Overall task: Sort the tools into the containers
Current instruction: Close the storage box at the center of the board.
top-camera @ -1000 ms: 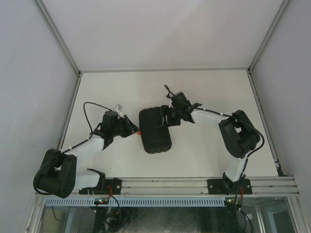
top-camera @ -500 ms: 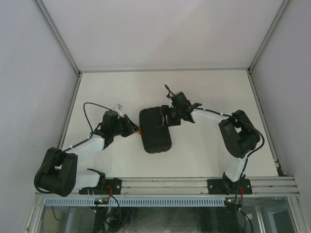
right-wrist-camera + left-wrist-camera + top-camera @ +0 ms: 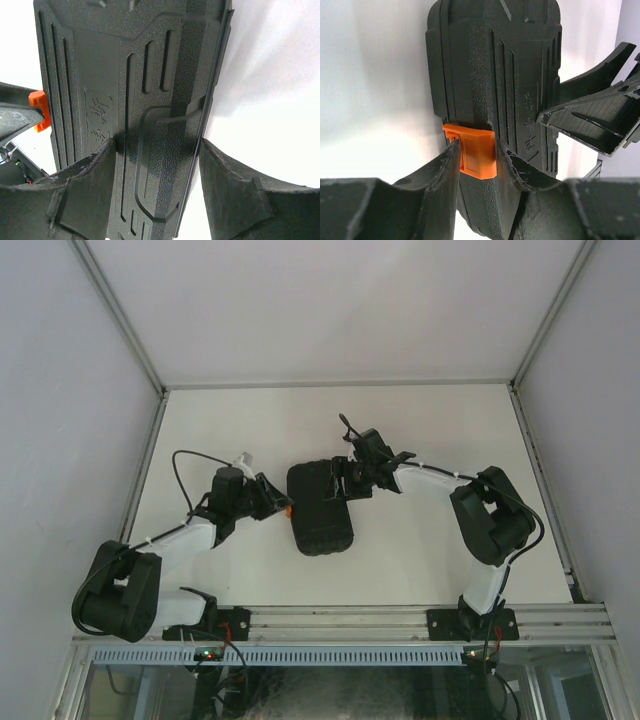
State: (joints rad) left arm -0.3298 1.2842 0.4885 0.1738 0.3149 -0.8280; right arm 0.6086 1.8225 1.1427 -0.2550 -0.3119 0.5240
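Note:
The black tool case (image 3: 320, 508) lies closed in the middle of the table. Its orange latch (image 3: 288, 509) faces left. My left gripper (image 3: 278, 505) is at that side; in the left wrist view the gripper (image 3: 477, 147) has its two fingers against both sides of the orange latch (image 3: 476, 155). My right gripper (image 3: 341, 486) is over the case's far right edge. In the right wrist view the gripper (image 3: 157, 145) is closed on the case's edge, one finger on the lid (image 3: 125, 65), the other against the side. No tools are in view.
The white table (image 3: 430, 430) is bounded by grey walls and a metal frame. The right gripper's fingers (image 3: 590, 120) reach over the case from the opposite side in the left wrist view. The arm bases stand at the near rail (image 3: 340, 620).
My left gripper has opened a little at the orange latch. The case and the right gripper have hardly moved.

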